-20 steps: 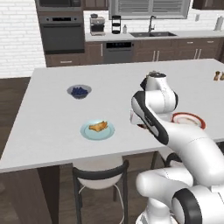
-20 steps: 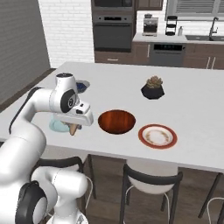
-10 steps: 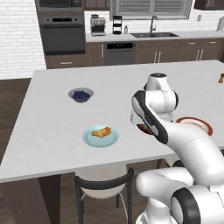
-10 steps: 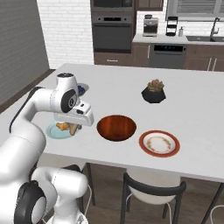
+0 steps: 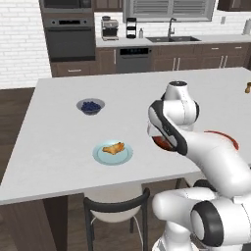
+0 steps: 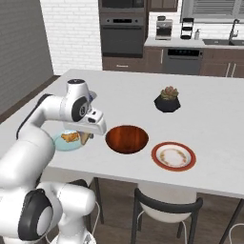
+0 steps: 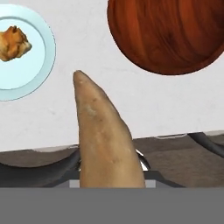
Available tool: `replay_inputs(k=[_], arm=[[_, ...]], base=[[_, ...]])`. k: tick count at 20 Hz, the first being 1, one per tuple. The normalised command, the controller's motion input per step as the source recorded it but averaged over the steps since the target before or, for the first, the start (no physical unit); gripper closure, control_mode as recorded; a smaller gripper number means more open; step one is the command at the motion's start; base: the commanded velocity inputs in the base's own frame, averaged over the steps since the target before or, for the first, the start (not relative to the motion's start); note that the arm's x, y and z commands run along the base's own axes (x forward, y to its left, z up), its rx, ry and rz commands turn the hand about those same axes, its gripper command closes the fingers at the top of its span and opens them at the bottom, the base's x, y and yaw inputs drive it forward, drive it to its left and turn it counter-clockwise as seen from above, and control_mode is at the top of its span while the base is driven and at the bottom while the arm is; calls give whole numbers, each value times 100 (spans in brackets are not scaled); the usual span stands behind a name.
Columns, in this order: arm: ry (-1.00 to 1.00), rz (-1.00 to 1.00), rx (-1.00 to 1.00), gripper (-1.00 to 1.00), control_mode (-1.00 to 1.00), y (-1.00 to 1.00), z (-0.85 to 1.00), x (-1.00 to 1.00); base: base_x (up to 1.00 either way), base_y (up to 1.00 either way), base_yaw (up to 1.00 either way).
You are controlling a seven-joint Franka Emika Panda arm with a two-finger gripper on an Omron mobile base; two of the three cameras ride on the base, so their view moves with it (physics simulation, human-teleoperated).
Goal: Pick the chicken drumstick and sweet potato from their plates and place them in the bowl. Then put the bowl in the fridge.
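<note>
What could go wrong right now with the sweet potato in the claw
The sweet potato hangs over bare counter between the light blue plate and the bowl, not over the bowl; released now, it would likely miss. It sticks far out of the claw, so a swing might loosen it.

- A home kitchen: built-in oven [image 5: 69, 41], dishwasher [image 5: 132, 60] and sink with faucet [image 5: 171, 30] line the back wall.
- A white island counter [image 5: 59, 147] with stools [image 6: 164, 214]; white brick wall [image 6: 71, 28].
</note>
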Motion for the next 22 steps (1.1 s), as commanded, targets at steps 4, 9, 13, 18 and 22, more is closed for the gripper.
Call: replay_inputs(k=[4, 9, 13, 18, 22], arm=[[2, 0, 4, 100, -100, -72, -4, 100], [1, 0, 5, 100, -100, -82, -31, 88], [5, 0, 1, 100, -100, -51, -17, 79], [5, 0, 0, 100, -100, -39, -37, 68], [1, 0, 0, 100, -100, -19, -63, 37]], base=[[0, 0, 0], [0, 0, 0], [0, 0, 0], [0, 0, 0], [0, 0, 0]])
